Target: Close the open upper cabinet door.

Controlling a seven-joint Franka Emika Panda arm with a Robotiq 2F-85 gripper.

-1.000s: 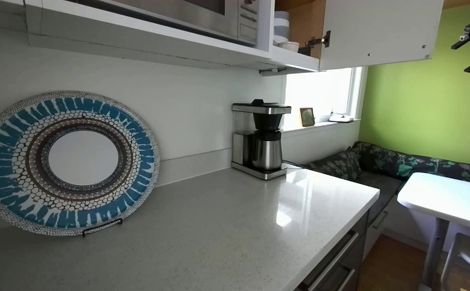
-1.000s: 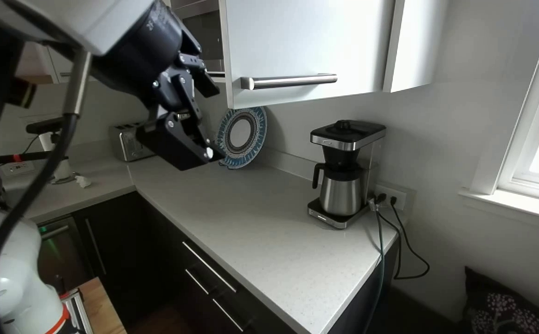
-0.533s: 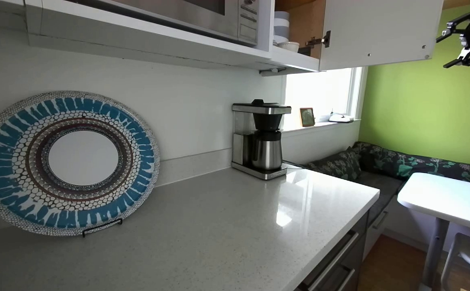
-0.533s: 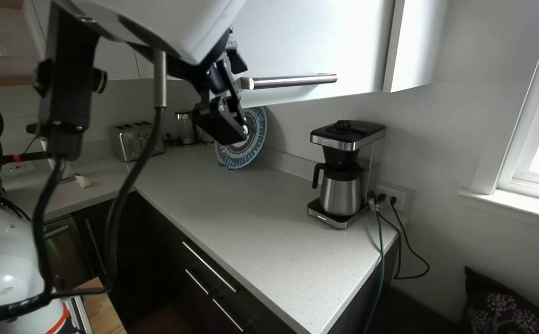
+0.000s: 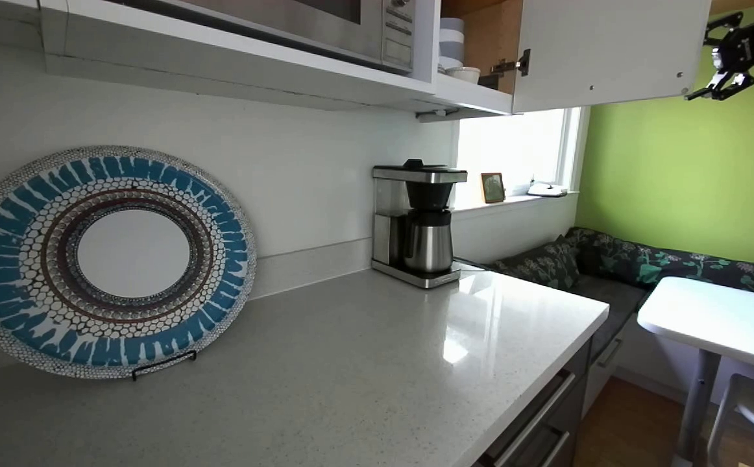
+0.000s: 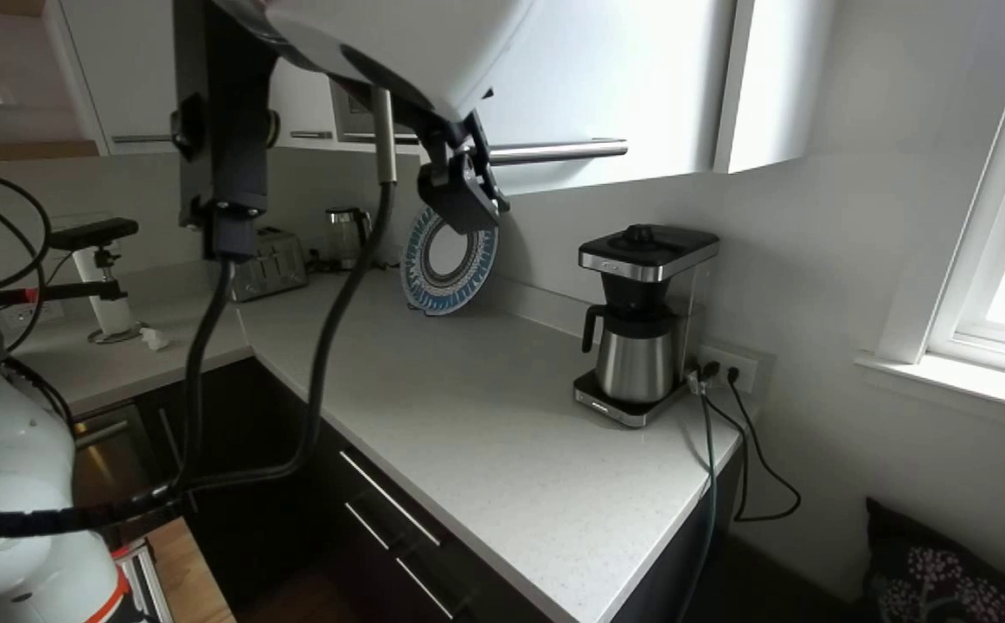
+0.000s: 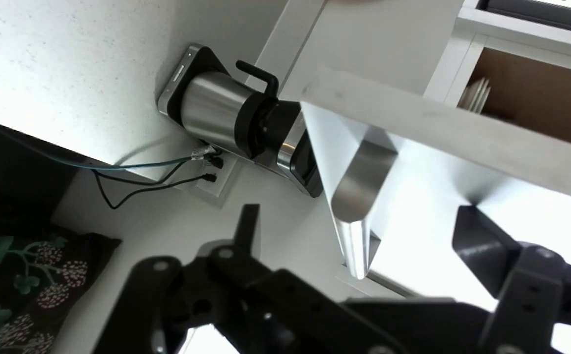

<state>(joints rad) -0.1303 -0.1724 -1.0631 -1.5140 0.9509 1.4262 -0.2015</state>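
The upper cabinet door [image 5: 610, 48] is a flat white panel standing open; it shows in both exterior views [image 6: 641, 78] and the wrist view [image 7: 433, 216]. Its outer face carries a steel bar handle [image 6: 559, 152], seen end-on in the wrist view [image 7: 359, 196]. The brown cabinet interior [image 5: 490, 35] shows behind the hinge. My gripper [image 7: 359, 209] is open at the door's outer side, with the handle end between its spread fingers but not gripped. One fingertip meets its shadow on the door face and appears to touch it. In an exterior view the gripper [image 5: 698, 68] is beside the door's free edge.
A coffee maker [image 6: 636, 329] stands on the counter [image 6: 468, 415] below the door, its cords at the wall outlet. A round patterned plate [image 5: 133, 256] leans on the wall. A microwave [image 5: 396, 35] sits beside the cabinet, which holds white dishes [image 5: 451, 45].
My gripper has moved toward the door's outer face and the handle, reaching the free edge, and stays open. The door has shifted very slightly at most.
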